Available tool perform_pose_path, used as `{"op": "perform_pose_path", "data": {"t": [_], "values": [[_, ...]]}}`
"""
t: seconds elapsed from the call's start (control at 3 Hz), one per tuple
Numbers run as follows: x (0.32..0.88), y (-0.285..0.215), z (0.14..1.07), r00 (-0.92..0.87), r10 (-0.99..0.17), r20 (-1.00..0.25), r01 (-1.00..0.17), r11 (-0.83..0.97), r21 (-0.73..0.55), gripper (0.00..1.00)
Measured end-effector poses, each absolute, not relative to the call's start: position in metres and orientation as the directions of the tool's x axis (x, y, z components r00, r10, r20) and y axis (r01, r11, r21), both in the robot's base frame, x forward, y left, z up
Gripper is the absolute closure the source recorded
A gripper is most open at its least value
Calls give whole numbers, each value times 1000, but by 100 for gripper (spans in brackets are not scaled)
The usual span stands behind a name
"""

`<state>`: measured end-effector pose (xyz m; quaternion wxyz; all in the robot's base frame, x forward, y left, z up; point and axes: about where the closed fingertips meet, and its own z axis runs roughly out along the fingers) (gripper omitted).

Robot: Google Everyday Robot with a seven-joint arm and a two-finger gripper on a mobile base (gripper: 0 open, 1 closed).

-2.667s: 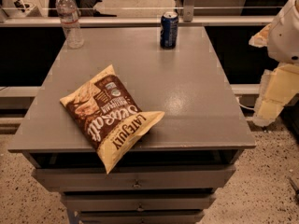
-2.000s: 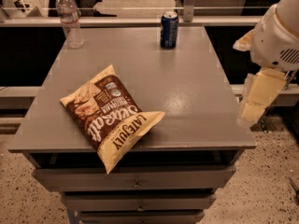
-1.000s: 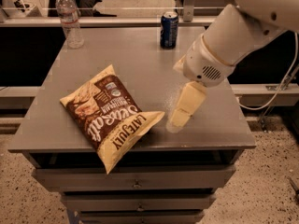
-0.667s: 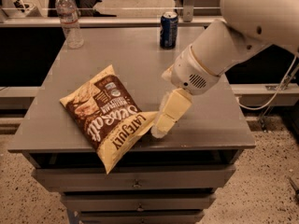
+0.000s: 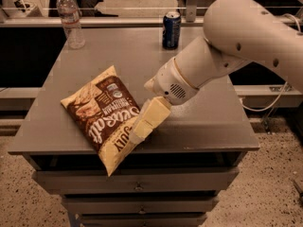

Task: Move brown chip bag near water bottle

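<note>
Crinkly dark-brown chip bag with cream-yellow corners and white script lettering was seen lying flat on the front left part of the grey table top. It was turned at a slant, with one corner hanging past the front edge. The cream-coloured two-finger gripper was found low over the bag's right edge, near the front of the table. Its tip overlapped the bag, and contact could not be confirmed. The gripper was apart, not yet clamped on the bag. It was carried by a thick white arm that reached in from the right and was angled down to the left. The small clear plastic water bottle with a white cap was stood upright at the back left corner of the table, well apart from the bag. A dark-blue soda can was stood upright near the back edge, right of the middle, close to the arm. Grey drawers were seen below the table top.
</note>
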<state>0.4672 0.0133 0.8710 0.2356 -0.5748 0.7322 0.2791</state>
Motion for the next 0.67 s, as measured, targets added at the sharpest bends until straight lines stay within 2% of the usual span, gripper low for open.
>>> {"op": "perform_pose_path", "data": {"t": [0.33,0.67], "values": [[467,29,862,-254,-685,-683,-967,185,174,12],[467,36,855,-282,-669,-688,-959,201,198,35]]}}
